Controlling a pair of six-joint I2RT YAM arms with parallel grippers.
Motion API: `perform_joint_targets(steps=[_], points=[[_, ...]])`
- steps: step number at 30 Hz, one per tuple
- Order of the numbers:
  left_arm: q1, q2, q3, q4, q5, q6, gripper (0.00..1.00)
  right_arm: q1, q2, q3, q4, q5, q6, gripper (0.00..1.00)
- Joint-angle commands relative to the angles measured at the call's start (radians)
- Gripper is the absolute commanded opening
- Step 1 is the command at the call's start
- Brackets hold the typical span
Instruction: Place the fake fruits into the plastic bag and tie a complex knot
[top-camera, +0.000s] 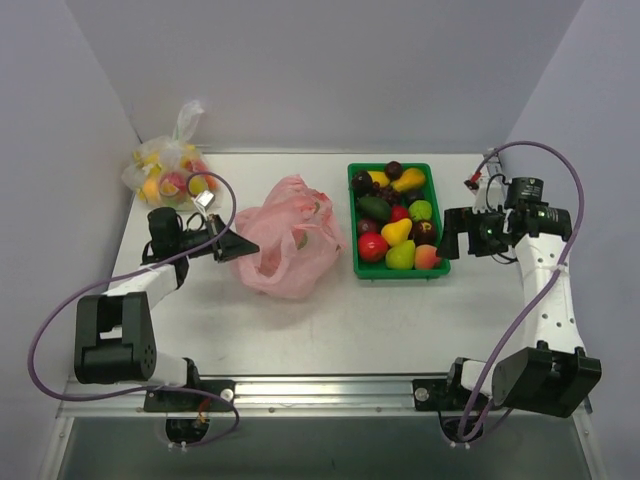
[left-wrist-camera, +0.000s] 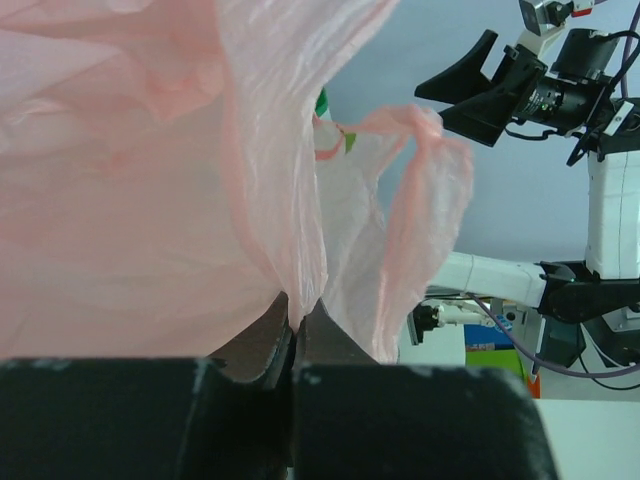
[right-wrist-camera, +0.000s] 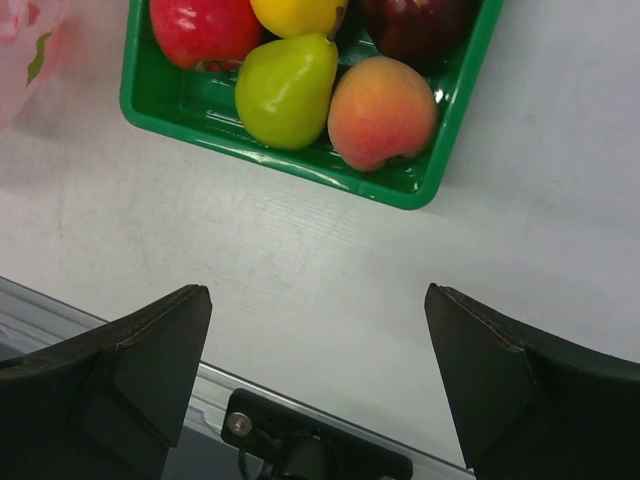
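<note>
The pink plastic bag (top-camera: 290, 238) lies in the middle of the table, and something green shows through its film. My left gripper (top-camera: 240, 245) is shut on the bag's left edge; the left wrist view shows pink film (left-wrist-camera: 290, 200) pinched between the closed jaws, with a handle loop (left-wrist-camera: 425, 200) hanging to the right. The fake fruits (top-camera: 398, 220) lie in a green tray (top-camera: 355, 262) to the right of the bag. My right gripper (top-camera: 458, 238) is open and empty just right of the tray. The right wrist view shows a green pear (right-wrist-camera: 285, 90), a peach (right-wrist-camera: 382, 112) and a red apple (right-wrist-camera: 203, 30).
A clear bag of yellow-red fruit (top-camera: 168, 170) sits at the back left corner. The table's metal front rail (right-wrist-camera: 300, 400) runs below the right gripper. Grey walls close in the left, back and right sides.
</note>
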Motion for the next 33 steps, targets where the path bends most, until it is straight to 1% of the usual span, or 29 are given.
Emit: perform_joint_targets(steps=[1,2,3,5,6,9,11,13,16,19,21,23,26,27,28,33], points=[[0.001,0.009,0.044,0.097,0.055,-0.016,0.0,0.048,-0.03,-0.023,0.063,0.036,0.021,0.92],[0.002,0.009,0.046,0.097,0.06,-0.019,0.0,0.061,-0.028,-0.031,0.088,0.051,0.022,0.9],[0.002,0.006,0.047,0.097,0.061,-0.022,0.0,0.071,-0.028,-0.038,0.106,0.069,0.031,0.84],[0.002,0.003,0.047,0.097,0.071,-0.031,0.0,0.086,-0.025,-0.07,0.176,0.121,0.041,0.76],[-0.001,0.0,0.047,0.097,0.075,-0.034,0.0,0.109,-0.023,-0.08,0.203,0.14,0.048,0.68],[0.001,0.002,0.044,0.101,0.078,-0.039,0.0,0.172,0.006,-0.08,0.273,0.198,0.071,0.59],[0.001,0.003,0.044,0.101,0.077,-0.04,0.0,0.197,0.048,-0.058,0.298,0.239,0.073,0.58],[-0.002,0.009,0.044,0.102,0.071,-0.037,0.0,0.242,0.099,-0.042,0.3,0.253,0.079,0.57],[-0.004,0.011,0.041,0.102,0.063,-0.034,0.0,0.266,0.148,-0.037,0.298,0.261,0.097,0.58],[-0.005,0.009,0.034,0.102,0.06,-0.027,0.0,0.292,0.176,-0.052,0.298,0.255,0.105,0.59],[-0.005,0.005,0.027,0.102,0.06,-0.025,0.0,0.304,0.182,-0.061,0.306,0.224,0.111,0.61],[-0.007,0.003,0.02,0.102,0.063,-0.022,0.0,0.341,0.184,-0.072,0.316,0.217,0.108,0.63],[-0.011,0.006,0.014,0.101,0.057,-0.016,0.0,0.388,0.207,-0.058,0.318,0.212,0.091,0.71],[-0.011,0.008,0.014,0.098,0.055,-0.014,0.0,0.396,0.216,-0.049,0.317,0.214,0.09,0.76],[-0.016,0.012,0.015,0.097,0.054,-0.013,0.0,0.405,0.24,-0.042,0.318,0.224,0.09,0.78],[-0.025,0.023,0.018,0.087,0.037,-0.004,0.0,0.483,0.312,0.017,0.338,0.255,0.087,0.79]])
